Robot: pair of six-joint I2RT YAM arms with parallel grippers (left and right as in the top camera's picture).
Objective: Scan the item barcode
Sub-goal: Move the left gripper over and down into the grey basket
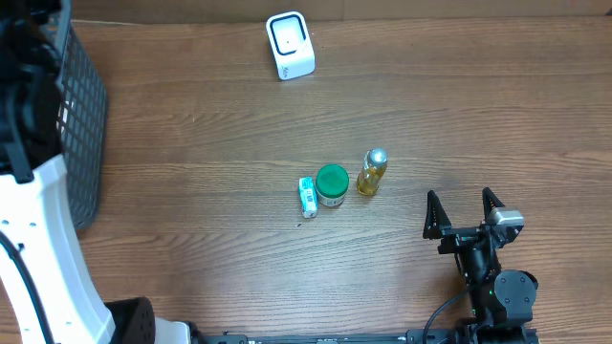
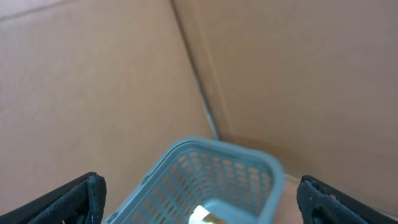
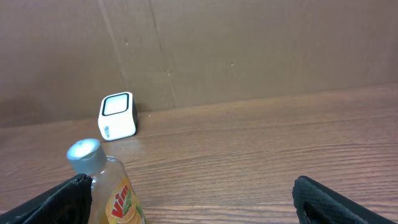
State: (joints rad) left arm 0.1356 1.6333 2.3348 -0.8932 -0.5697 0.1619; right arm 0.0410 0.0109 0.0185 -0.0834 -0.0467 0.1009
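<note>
Three items stand mid-table: a yellow Vim bottle [image 1: 372,172] [image 3: 111,190] with a silver cap, a green-lidded jar [image 1: 332,185] and a small blue-and-white tube [image 1: 307,197]. No barcode shows on any of them. The white scanner [image 1: 290,45] [image 3: 117,116] stands at the far edge. My right gripper [image 1: 465,212] [image 3: 193,186] is open, near the front right, with the bottle just ahead of its left finger [image 3: 65,200]. My left gripper [image 2: 200,182] is open and empty above the blue mesh basket [image 2: 214,177], where a pale object [image 2: 202,216] lies.
The basket [image 1: 81,124] takes up the table's left edge, with the white left arm [image 1: 43,239] rising beside it. A brown cardboard wall [image 3: 249,50] backs the table behind the scanner. Bare wood [image 1: 210,143] lies between the scanner and the items.
</note>
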